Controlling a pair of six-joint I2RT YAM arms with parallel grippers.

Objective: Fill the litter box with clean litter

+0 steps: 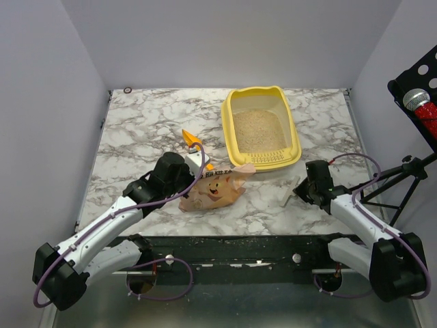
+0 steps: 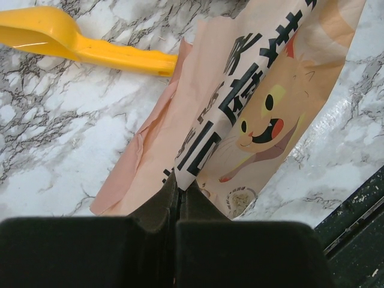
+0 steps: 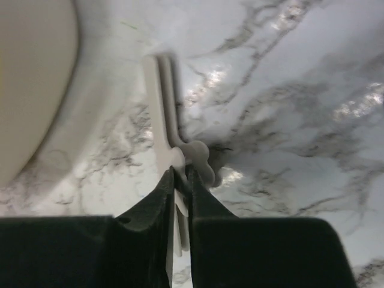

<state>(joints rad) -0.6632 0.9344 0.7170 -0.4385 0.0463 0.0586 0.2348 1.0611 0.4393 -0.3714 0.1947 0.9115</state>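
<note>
Litter (image 1: 258, 130) is already sitting in the litter box (image 1: 266, 160) at upper right, the left claw (image 2: 178, 192) is pinching the limp bag (image 2: 240, 108), and the right claw (image 3: 179, 180) is squeezing a white clip (image 3: 162, 102).

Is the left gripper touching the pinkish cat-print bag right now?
Touching. The left wrist view shows the left gripper shut on the bag, with the bag's lower edge pinched between its two dark fingers.

place: robot lab cell | cues: bare walls (image 1: 225, 41); marble-look table (image 1: 143, 130); tripod (image 1: 408, 162)
</note>
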